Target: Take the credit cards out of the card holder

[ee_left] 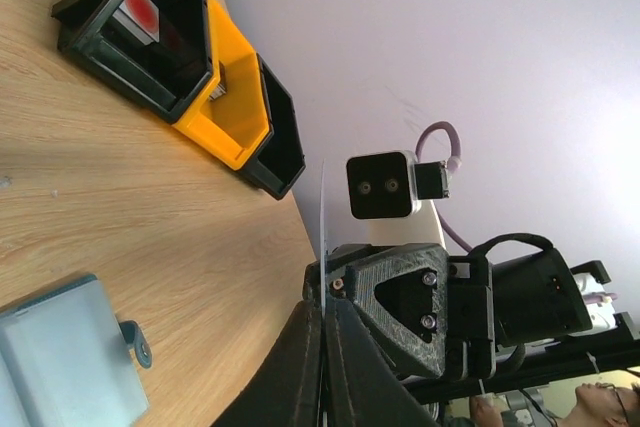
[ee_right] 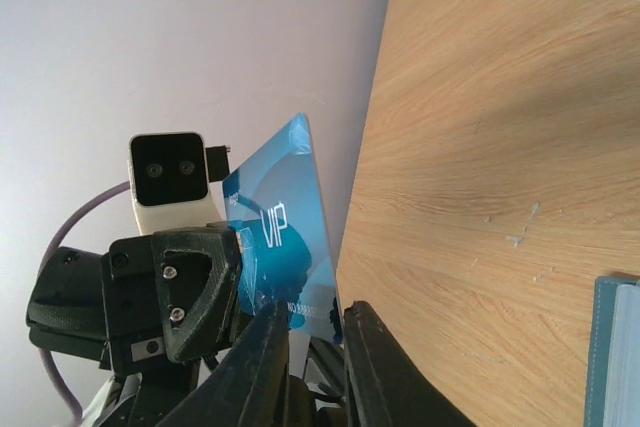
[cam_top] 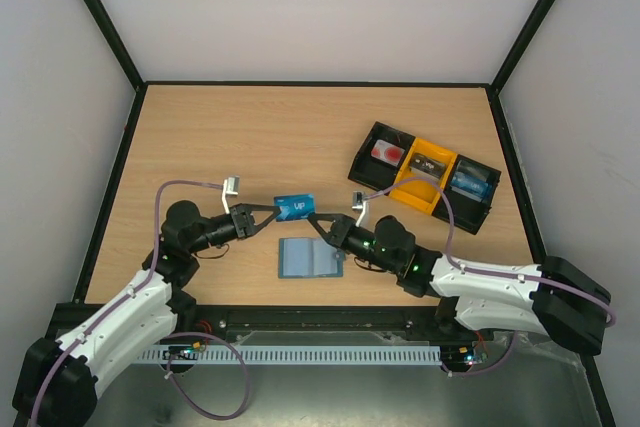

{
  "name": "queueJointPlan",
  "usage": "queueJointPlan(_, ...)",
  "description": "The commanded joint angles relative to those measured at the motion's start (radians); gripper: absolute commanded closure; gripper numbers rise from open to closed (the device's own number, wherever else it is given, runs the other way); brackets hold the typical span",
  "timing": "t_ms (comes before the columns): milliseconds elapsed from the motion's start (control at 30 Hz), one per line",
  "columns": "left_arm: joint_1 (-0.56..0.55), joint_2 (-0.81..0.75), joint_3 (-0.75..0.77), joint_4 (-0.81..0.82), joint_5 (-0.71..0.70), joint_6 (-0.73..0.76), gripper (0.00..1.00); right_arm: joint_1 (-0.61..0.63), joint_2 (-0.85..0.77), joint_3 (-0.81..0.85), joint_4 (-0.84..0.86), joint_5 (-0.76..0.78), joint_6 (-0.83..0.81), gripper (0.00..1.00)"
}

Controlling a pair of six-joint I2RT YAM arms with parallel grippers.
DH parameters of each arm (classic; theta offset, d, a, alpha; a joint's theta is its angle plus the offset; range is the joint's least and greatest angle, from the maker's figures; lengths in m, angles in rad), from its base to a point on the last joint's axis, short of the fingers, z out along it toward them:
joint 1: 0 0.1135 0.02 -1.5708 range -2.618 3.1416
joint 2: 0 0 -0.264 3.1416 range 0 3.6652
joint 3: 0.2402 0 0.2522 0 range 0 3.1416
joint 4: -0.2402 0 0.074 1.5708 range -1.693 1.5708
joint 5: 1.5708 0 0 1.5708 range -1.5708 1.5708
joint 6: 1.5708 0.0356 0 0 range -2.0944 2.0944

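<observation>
A blue VIP credit card (cam_top: 296, 207) hangs in the air between my two grippers. My left gripper (cam_top: 268, 218) is shut on its left edge; in the left wrist view (ee_left: 326, 299) the card (ee_left: 323, 217) shows edge-on between the closed jaws. My right gripper (cam_top: 319, 221) is at the card's right edge. In the right wrist view (ee_right: 318, 313) its jaws stand apart, with the card's (ee_right: 275, 237) lower corner behind the gap. The grey-blue card holder (cam_top: 308, 258) lies open on the table just below the card. It also shows in the left wrist view (ee_left: 70, 357) and the right wrist view (ee_right: 615, 347).
A black-and-yellow three-compartment tray (cam_top: 443, 209) stands at the right, holding small items; it also shows in the left wrist view (ee_left: 230, 137). White walls with black frame posts enclose the wooden table (cam_top: 200, 137).
</observation>
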Motion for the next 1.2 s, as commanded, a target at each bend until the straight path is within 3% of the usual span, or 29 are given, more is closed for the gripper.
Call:
queueJointPlan(0,0.005,-0.014,0.020,0.016,0.023,0.004,0.97,-0.002,-0.030,-0.020,0.049,0.020,0.010,0.82)
queueJointPlan(233,0.005,-0.027,0.009,0.036,0.035,-0.017,0.97,-0.003,-0.049,-0.042,0.085,0.038,0.031,0.79)
queueJointPlan(500,0.005,-0.028,-0.013,0.059,0.038,-0.043,0.97,-0.003,-0.052,-0.046,0.108,0.042,0.028,0.98)
queueJointPlan(733,0.005,-0.011,-0.014,0.089,0.053,-0.062,0.97,-0.003,-0.045,-0.033,0.125,0.020,0.018,0.98)
queueJointPlan(833,0.005,-0.011,-0.020,0.108,0.054,-0.083,0.97,-0.003,-0.039,-0.027,0.129,0.011,0.037,0.83)
queueJointPlan(900,0.005,-0.009,-0.032,0.145,0.061,-0.112,0.97,-0.002,-0.033,-0.030,0.143,0.008,0.049,0.83)
queueJointPlan(1000,0.005,-0.006,-0.045,0.193,0.076,-0.147,0.97,-0.003,-0.027,-0.029,0.166,-0.001,0.046,0.96)
queueJointPlan(1100,0.005,-0.006,-0.046,0.183,0.077,-0.141,0.97,-0.003,-0.029,-0.037,0.181,0.012,0.041,0.98)
queueJointPlan(1167,0.005,-0.008,-0.046,0.166,0.074,-0.132,0.90,-0.003,-0.032,-0.041,0.181,0.025,0.037,0.98)
